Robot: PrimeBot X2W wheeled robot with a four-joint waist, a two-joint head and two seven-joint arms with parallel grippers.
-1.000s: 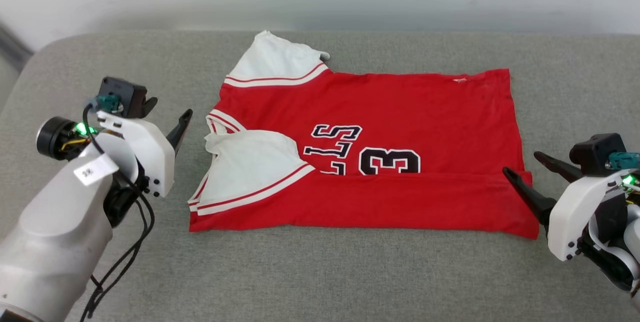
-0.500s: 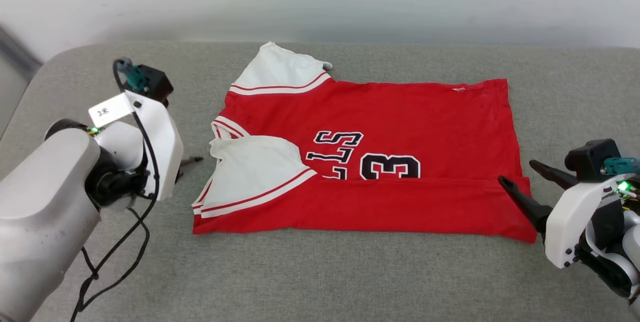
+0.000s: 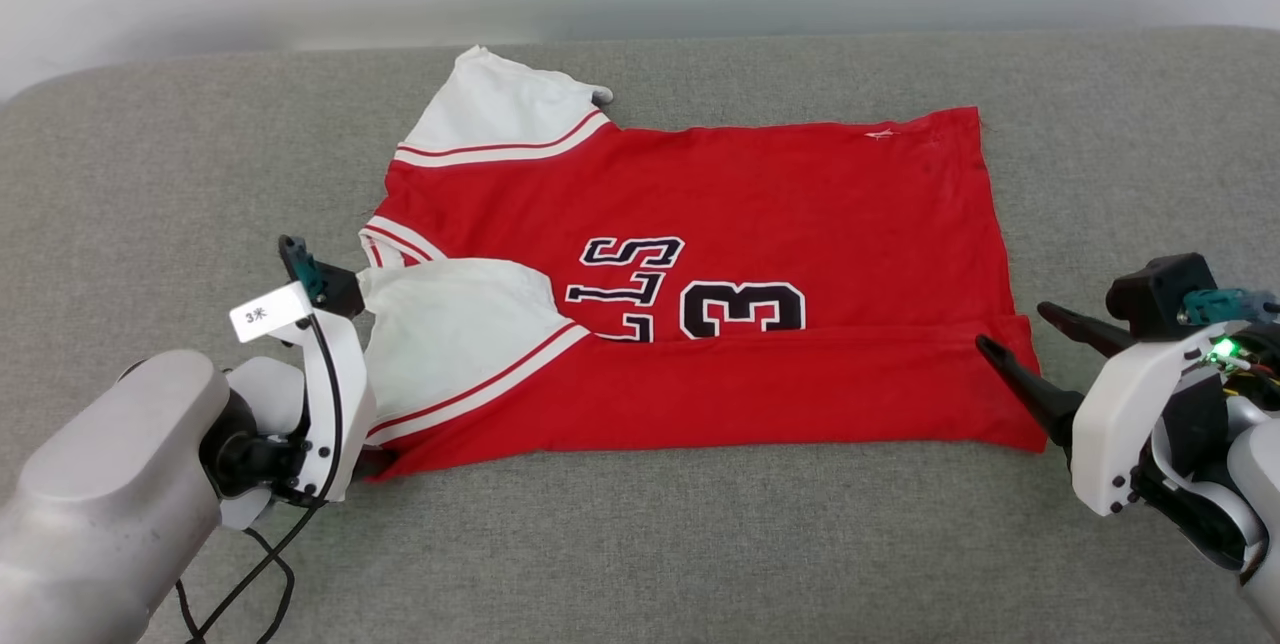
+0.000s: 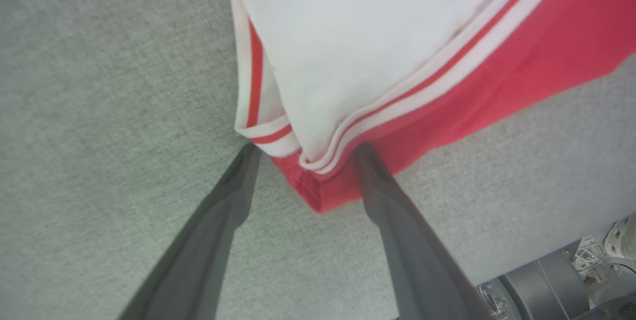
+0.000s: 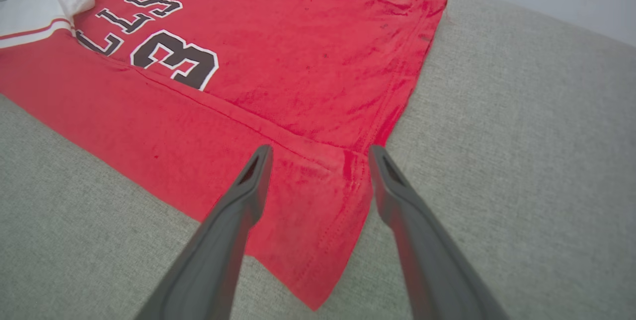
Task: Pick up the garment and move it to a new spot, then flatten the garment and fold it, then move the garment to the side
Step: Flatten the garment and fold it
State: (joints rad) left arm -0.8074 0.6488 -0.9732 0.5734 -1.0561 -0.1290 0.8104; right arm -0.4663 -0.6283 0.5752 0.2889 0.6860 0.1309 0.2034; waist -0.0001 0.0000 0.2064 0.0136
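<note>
left gripper (image 4: 306,148) is gaping open, straddling the garment (image 3: 760,194) at its 8 o'clock corner | right gripper (image 5: 320,148) is gaping open at 4 o'clock hem | garment, red with white sleeves and black lettering, is lying on grey cushion (image 3: 650,544), near edge folded over

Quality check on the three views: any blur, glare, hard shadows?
Head view: even diffuse light, no glare or hard shadows, lettering on the garment crisp. Left wrist view: very close, left gripper soft-edged, sleeve trim slightly soft. Right wrist view: lettering sharp, right gripper blurred toward the bottom edge.
</note>
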